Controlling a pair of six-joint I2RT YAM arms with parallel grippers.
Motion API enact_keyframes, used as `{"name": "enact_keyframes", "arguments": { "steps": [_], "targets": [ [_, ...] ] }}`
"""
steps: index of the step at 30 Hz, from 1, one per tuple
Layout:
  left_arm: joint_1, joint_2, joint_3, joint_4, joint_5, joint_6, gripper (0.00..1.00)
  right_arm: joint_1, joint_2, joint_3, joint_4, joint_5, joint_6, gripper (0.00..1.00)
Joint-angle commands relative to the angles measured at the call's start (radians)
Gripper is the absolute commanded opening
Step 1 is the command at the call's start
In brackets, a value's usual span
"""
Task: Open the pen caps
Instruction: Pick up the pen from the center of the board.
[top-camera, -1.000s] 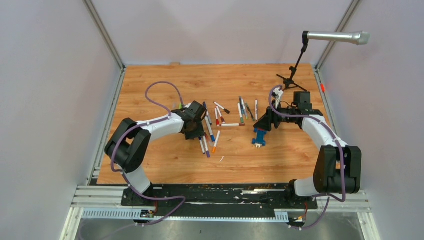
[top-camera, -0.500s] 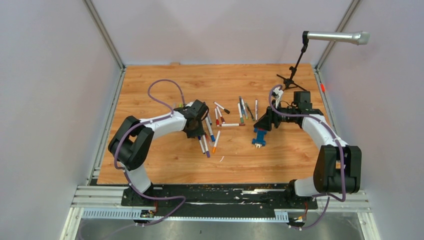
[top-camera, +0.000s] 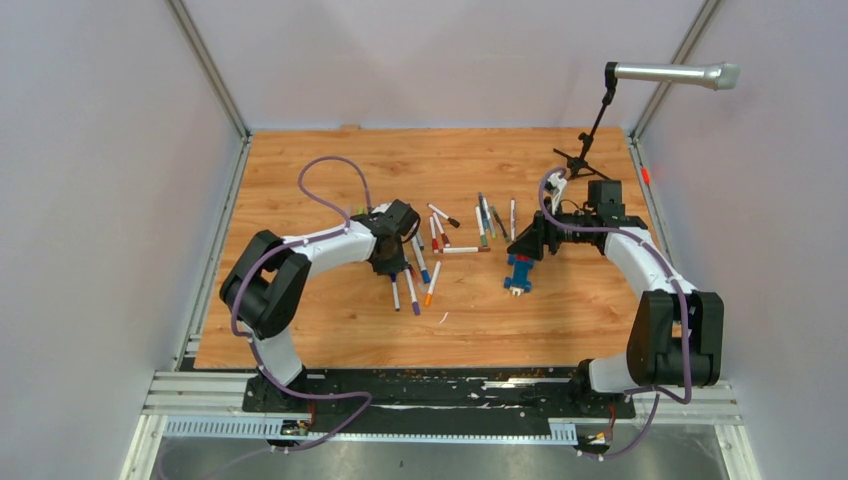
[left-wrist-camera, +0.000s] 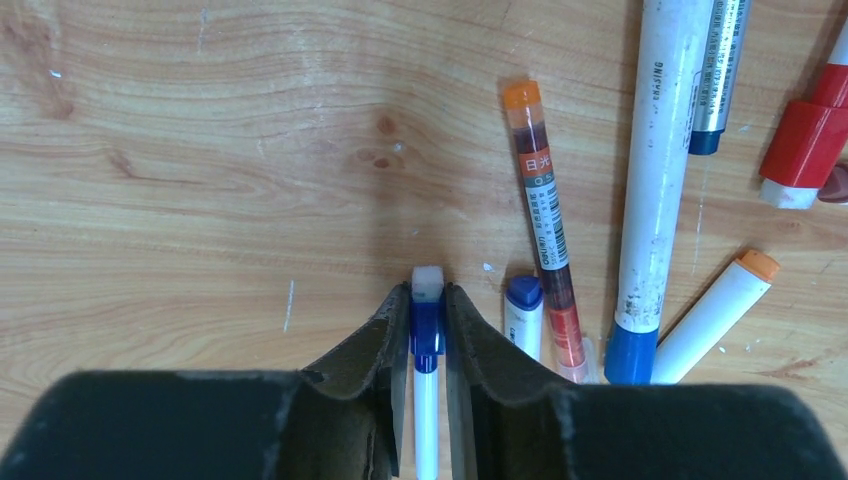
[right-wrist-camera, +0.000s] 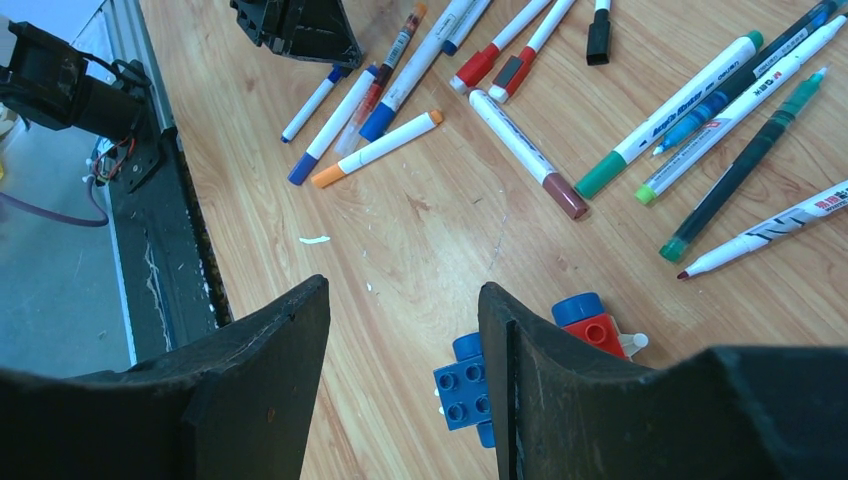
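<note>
counter: a wooden counter (top-camera: 300, 160) fills the middle of the top view, with both arms reaching in from the bottom edge.
pens: capped pens and markers lie scattered flat at the centre of the counter, between the two arms.
left tool: the left tool (left-wrist-camera: 427, 292) sits low at the bottom centre of its wrist view, both fingers (left-wrist-camera: 385, 345) pressed against the sides of one thin white pen (left-wrist-camera: 427, 435).
held cap: the blue cap (left-wrist-camera: 427, 325) of that pen is clamped between the fingers, and its white end pokes out just past the fingertips.
neighbours: just right of the held pen lie a short blue-topped cap (left-wrist-camera: 523, 295), a clear orange-capped pen (left-wrist-camera: 540, 215) and a thick white marker (left-wrist-camera: 650, 170) with a blue end.
other pen caps: a brown cap (right-wrist-camera: 566, 200), a green cap (right-wrist-camera: 600, 176) and an orange cap (right-wrist-camera: 325, 177) all sit on their barrels in the upper half of the right wrist view.
right tool: the right tool (right-wrist-camera: 405, 290) hangs with its fingers well apart, gripping nothing.
block: a blue-and-red block (right-wrist-camera: 520, 365) lies on the counter at the lower centre of that view, partly hidden by the right-hand finger.
</note>
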Motion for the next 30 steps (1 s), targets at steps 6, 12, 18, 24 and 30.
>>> {"name": "enact_keyframes", "arguments": {
  "steps": [6,12,18,24,30],
  "targets": [
    [-0.007,-0.002,-0.015,-0.042,-0.018,0.002,0.08,0.000,-0.002,0.036,-0.020,-0.055,-0.037,0.57],
    [-0.007,-0.193,-0.051,0.025,0.002,0.030,0.00,0.062,-0.010,0.030,-0.044,-0.077,-0.083,0.57],
    [-0.007,-0.445,-0.250,0.366,0.207,0.040,0.00,0.184,-0.006,0.021,-0.030,-0.106,-0.077,0.58],
    [-0.007,-0.569,-0.434,0.919,0.370,-0.100,0.00,0.296,-0.031,-0.022,0.144,-0.184,0.108,0.65],
    [-0.032,-0.511,-0.469,1.281,0.408,-0.222,0.00,0.357,-0.034,-0.064,0.333,-0.235,0.333,0.72]
  ]
}}
